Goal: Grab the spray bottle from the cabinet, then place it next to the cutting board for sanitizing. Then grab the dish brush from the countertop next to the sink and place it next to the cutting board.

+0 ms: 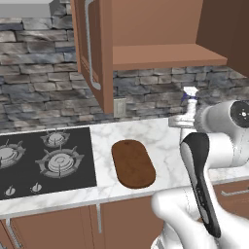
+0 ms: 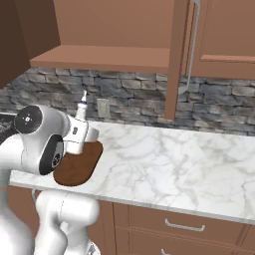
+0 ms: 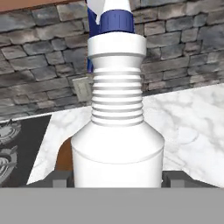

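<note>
Left base view: I'm on first step, spray bottle (image 1: 190, 96) carried above bench (image 1: 165, 133), right of cutting board (image 1: 133, 163); cabinet (image 1: 146, 44) open overhead, stovetop (image 1: 44, 158) left of board.

Right base view: bare marble right of board; next move, I judge, lower upright just beside it.

Hand view: jaws clenched on bottle body.

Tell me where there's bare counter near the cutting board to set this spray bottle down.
Bare marble countertop runs wide from the cutting board away from the stove, up to the stone wall. A narrower bare strip lies between board and stove. The pincer holds the spray bottle upright.
</note>
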You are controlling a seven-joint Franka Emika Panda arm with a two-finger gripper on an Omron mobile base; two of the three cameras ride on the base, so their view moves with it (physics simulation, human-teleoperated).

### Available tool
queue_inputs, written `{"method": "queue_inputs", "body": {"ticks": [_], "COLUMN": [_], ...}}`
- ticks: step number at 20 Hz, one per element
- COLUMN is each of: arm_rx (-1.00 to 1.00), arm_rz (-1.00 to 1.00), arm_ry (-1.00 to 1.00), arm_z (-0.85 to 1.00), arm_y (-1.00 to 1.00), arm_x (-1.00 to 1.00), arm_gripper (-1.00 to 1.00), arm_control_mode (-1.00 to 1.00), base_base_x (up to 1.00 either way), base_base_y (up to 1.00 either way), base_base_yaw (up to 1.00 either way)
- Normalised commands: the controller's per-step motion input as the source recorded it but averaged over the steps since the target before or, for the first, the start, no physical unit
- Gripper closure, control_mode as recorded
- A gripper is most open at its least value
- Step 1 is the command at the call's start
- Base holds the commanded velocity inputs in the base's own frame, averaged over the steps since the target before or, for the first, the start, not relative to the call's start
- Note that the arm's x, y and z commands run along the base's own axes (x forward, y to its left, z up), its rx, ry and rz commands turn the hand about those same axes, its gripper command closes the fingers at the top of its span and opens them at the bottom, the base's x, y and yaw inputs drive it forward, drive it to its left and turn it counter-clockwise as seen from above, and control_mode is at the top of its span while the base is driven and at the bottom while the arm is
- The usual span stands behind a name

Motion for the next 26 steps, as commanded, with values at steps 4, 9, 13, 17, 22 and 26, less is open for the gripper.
{"method": "queue_inputs", "body": {"ticks": [4, 9, 13, 17, 22, 26], "arm_rx": [0.02, 0.03, 0.02, 0.04, 0.03, 0.00], "arm_rz": [0.47, 0.47, 0.40, 0.39, 0.31, 0.11], "arm_ry": [-0.12, -0.19, -0.07, -0.06, -0.04, 0.00], "arm_z": [-0.89, -0.69, -0.52, -0.46, -0.14, 0.00], "arm_y": [-0.21, -0.02, -0.01, -0.10, -0.24, -0.16], "arm_x": [0.79, 0.81, 0.68, 0.64, 0.40, 0.31], "arm_gripper": [1.00, 1.00, 1.00, 1.00, 1.00, 1.00], "arm_control_mode": [-1.00, -1.00, -1.00, -1.00, -1.00, -1.00], "base_base_x": [0.00, 0.00, 0.00, 0.00, 0.00, 0.00], "base_base_y": [0.00, 0.00, 0.00, 0.00, 0.00, 0.00], "base_base_yaw": [0.00, 0.00, 0.00, 0.00, 0.00, 0.00]}}
